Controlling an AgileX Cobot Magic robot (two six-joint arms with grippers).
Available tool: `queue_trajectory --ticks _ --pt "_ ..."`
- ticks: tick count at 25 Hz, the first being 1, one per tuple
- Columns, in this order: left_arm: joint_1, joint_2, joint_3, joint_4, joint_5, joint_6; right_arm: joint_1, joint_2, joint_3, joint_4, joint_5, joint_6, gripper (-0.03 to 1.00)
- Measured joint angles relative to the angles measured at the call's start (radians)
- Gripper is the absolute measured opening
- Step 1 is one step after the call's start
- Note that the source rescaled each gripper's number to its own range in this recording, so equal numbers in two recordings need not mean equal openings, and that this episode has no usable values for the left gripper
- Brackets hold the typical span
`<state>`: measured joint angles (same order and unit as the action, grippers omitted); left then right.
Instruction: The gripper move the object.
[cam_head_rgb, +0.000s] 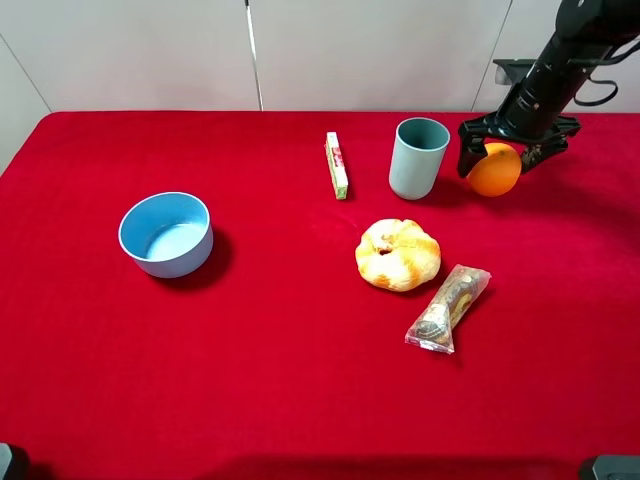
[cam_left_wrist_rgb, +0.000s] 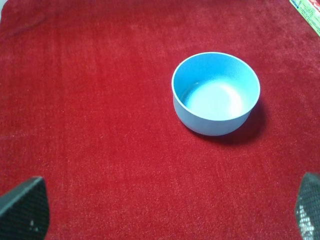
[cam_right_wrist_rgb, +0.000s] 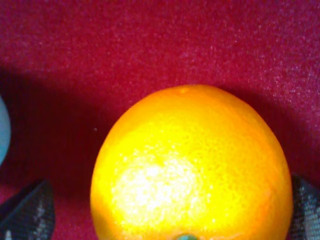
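Your right tool (cam_head_rgb: 497, 163) is spread around the orange (cam_head_rgb: 493, 176), not pinching it. Close off-centre and the round fruit may roll out toward the cup (cam_head_rgb: 418, 158) beside the tool.

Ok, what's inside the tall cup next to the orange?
The cup shows only bare upper inner wall, nothing poking out. Its own side hides the bottom, so contents there cannot be told.

Your right arm (cam_head_rgb: 560, 60) comes in from the far right, slanting down toward the table. Right gripper (cam_head_rgb: 498, 158) points downward, low, jaws spread, both fingers (cam_right_wrist_rgb: 27, 212) apart. Left gripper (cam_left_wrist_rgb: 160, 212) hovers above the table, facing down, its fingertips (cam_left_wrist_rgb: 22, 210) held wide apart.
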<state>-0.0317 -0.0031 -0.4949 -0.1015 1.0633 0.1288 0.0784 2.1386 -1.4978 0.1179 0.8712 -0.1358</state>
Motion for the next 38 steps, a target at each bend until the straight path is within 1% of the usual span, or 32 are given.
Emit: queue_trajectory --ticks 4,9,15,21,27,31,38 --pt "0.0 0.0 0.0 0.0 0.0 0.0 0.0 -0.003 -0.033 0.001 0.056 0.0 0.99" --pt "0.0 0.0 0.0 0.0 0.0 0.0 0.0 -0.043 -0.036 0.003 0.092 0.0 0.99" --pt "0.0 0.0 0.0 0.0 0.0 0.0 0.0 -0.104 -0.042 0.003 0.167 0.0 0.99" --pt "0.0 0.0 0.0 0.0 0.0 0.0 0.0 -0.193 -0.042 0.001 0.23 0.019 0.99" --pt "0.0 0.0 0.0 0.0 0.0 0.0 0.0 -0.297 -0.042 -0.03 0.325 0.036 0.99" --pt "0.0 0.0 0.0 0.0 0.0 0.0 0.0 -0.372 -0.042 -0.039 0.343 0.041 0.99" --pt "0.0 0.0 0.0 0.0 0.0 0.0 0.0 -0.533 -0.031 -0.028 0.345 0.054 0.99"
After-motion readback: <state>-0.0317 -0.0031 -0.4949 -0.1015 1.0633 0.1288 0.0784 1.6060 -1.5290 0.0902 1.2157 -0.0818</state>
